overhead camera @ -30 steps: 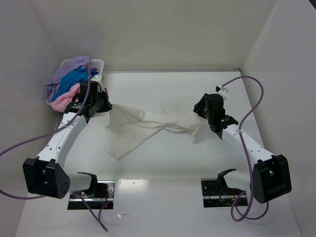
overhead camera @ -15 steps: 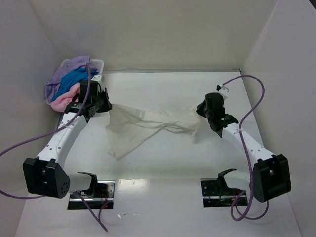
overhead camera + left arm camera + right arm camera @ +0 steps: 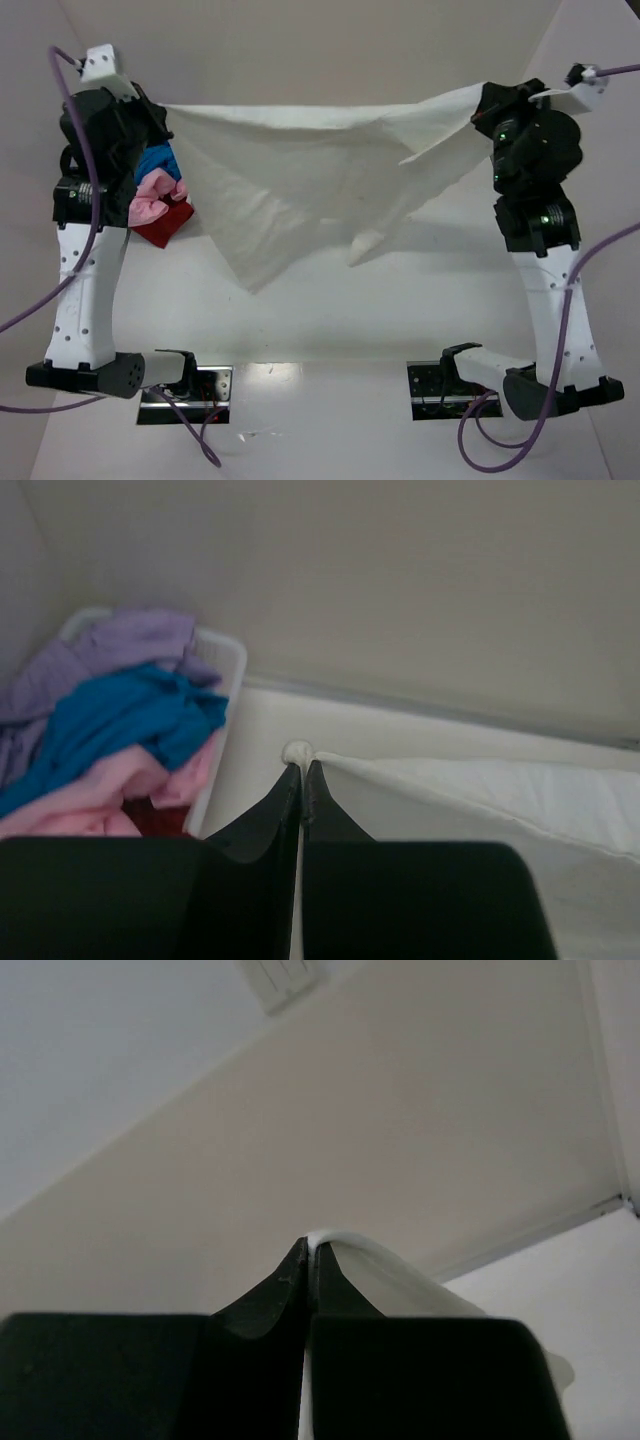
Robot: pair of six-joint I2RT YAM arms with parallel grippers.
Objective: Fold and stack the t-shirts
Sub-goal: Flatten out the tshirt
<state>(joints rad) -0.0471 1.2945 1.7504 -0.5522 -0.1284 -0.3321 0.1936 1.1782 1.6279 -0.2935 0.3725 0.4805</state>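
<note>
The cream-white t-shirt (image 3: 300, 190) hangs spread in the air between both arms, its top edge taut and its lower part sagging to a point. My left gripper (image 3: 160, 110) is shut on its left corner; the wrist view shows a nub of cloth (image 3: 298, 752) pinched at the gripper's tip (image 3: 302, 770). My right gripper (image 3: 485, 105) is shut on the right corner, with cloth (image 3: 400, 1275) running from the gripper's tip (image 3: 312, 1250). Lilac (image 3: 130, 645), bright blue (image 3: 120, 720), pale pink (image 3: 90, 795) and red (image 3: 165, 220) shirts lie heaped in the basket.
The white plastic basket (image 3: 225, 665) stands at the table's far left corner, under my raised left arm. White walls enclose the table on three sides. Purple cables loop beside both arms. Two dark mounts sit at the near edge.
Both arms have lifted high and moved apart. The cream-white shirt, earlier stretched low over the table, now hangs spread in the air between them.
</note>
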